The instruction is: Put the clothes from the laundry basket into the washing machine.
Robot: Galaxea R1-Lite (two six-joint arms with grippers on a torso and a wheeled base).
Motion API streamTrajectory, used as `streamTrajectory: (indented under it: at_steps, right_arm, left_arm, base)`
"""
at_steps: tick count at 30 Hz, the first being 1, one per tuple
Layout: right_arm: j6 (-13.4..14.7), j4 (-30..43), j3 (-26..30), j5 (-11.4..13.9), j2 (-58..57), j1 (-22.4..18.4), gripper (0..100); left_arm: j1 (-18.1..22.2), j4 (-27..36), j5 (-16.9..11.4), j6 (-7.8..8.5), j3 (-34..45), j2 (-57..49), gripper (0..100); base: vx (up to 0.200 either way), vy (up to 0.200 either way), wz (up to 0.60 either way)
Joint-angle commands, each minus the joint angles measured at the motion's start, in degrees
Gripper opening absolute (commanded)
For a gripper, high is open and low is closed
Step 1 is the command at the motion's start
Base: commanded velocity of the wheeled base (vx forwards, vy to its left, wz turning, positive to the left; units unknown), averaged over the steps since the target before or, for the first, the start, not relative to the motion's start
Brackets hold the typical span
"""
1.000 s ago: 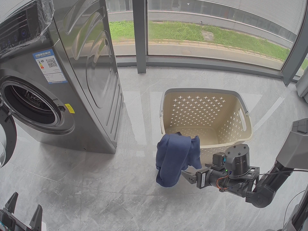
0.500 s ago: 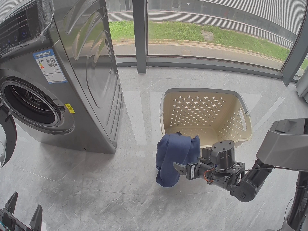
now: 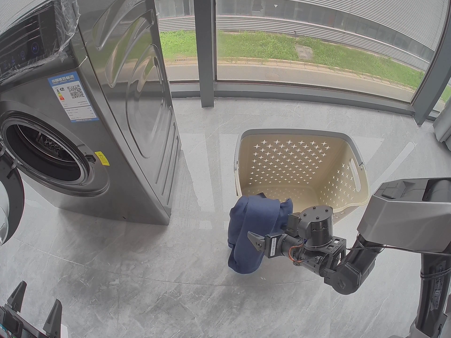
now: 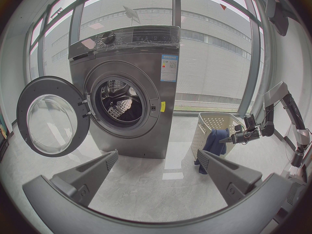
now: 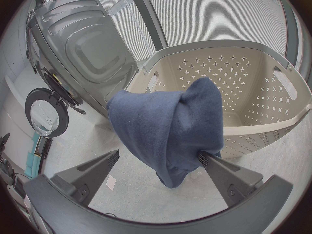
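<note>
silver-grey arm, black right hand, orange cables

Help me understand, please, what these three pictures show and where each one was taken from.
This is a two-armed robot; each arm ends in a two-fingered gripper. The wide picture looks down from its head; the two round ones come from cameras on its wrists. On the floor stand a washing machine, its door open, and a laundry basket. A blue garment hangs over the basket's near rim. The right gripper is open at the garment, gripping nothing yet. The left gripper, also open and empty, faces the machine.
</note>
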Motion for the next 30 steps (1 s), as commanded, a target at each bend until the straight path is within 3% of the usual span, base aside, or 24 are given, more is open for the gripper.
streamTrajectory:
  at_steps: [1, 14, 22, 29, 30]
  right_arm:
    - [0.1, -0.1, -0.2, 0.0, 0.5, 0.5, 0]
    - [0.5, -3.0, 1.1, 0.1, -0.7, 1.9, 0]
    - [0.5, -2.8, 6.1, 0.0, -6.0, 2.4, 0]
    - [0.0, -3.0, 6.3, -0.1, -4.3, 2.1, 0]
    - [0.0, -3.1, 6.0, -0.1, -3.9, 1.9, 100]
  left_arm:
    - [0.0, 0.0, -0.1, -0.04, 1.0, -0.9, 100]
    - [0.0, 0.0, 0.0, -0.13, 1.0, -0.9, 100]
    - [0.0, 0.0, 0.0, -0.04, 1.0, -0.9, 100]
    - [0.0, 0.0, 0.0, -0.13, 1.0, -0.9, 100]
    - [0.0, 0.0, 0.0, -0.04, 1.0, -0.9, 100]
  base:
    - [0.000, 0.000, 0.00]
    - [0.000, 0.000, 0.00]
    - [0.000, 0.000, 0.00]
    - [0.000, 0.000, 0.00]
    - [0.000, 0.000, 0.00]
